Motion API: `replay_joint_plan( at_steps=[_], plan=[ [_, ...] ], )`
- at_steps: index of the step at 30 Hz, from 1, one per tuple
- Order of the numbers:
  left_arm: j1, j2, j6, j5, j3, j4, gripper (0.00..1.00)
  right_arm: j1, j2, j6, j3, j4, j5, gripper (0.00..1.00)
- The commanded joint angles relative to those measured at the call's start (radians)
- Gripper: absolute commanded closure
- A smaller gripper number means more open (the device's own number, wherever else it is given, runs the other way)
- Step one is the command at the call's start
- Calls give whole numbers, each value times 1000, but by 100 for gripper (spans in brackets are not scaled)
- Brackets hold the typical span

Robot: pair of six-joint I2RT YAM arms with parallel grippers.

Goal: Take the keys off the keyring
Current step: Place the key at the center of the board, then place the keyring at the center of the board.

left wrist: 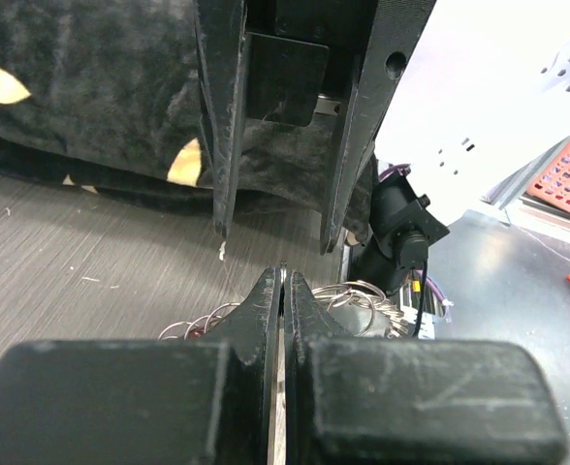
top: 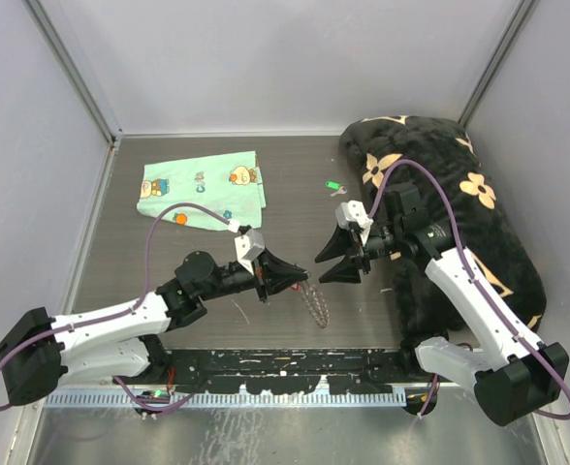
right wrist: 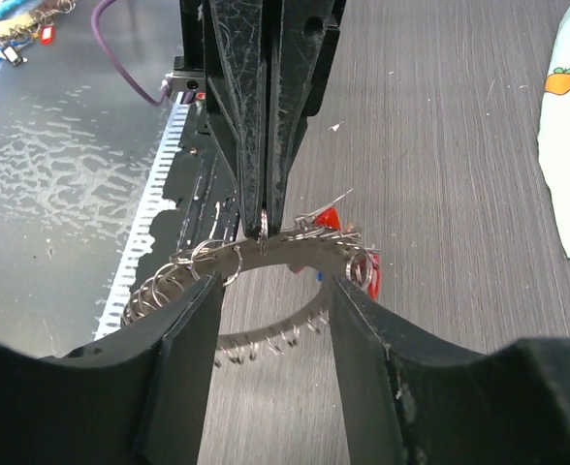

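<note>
The keyring, a thin silver loop fringed with small split rings, hangs above the table. My left gripper is shut on its top rim, and its closed tips show in the left wrist view with rings behind them. Red key heads cluster on the ring near the left gripper's tips. My right gripper faces the left one with its jaws open, its fingers still short of the loop. In the top view both grippers, left and right, meet mid-table, the ring dangling below.
A loose green-headed key and a silver key lie on the table behind the grippers. The mint-green cartoon cloth lies at back left. A black flowered blanket fills the right side. A perforated rail runs along the near edge.
</note>
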Motion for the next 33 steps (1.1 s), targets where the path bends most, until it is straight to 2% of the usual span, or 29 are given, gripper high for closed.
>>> replay_joint_plan(
  at_steps=[1, 18, 33],
  plan=[
    [4, 10, 0, 41, 71, 148, 100, 6, -34, -7, 33, -14, -14, 49],
    [-1, 75, -39, 47, 88, 222, 100, 33, -68, 49, -17, 51, -37, 67],
    [-6, 88, -52, 37, 93, 236, 100, 42, -70, 50, -24, 56, -51, 87]
  ],
)
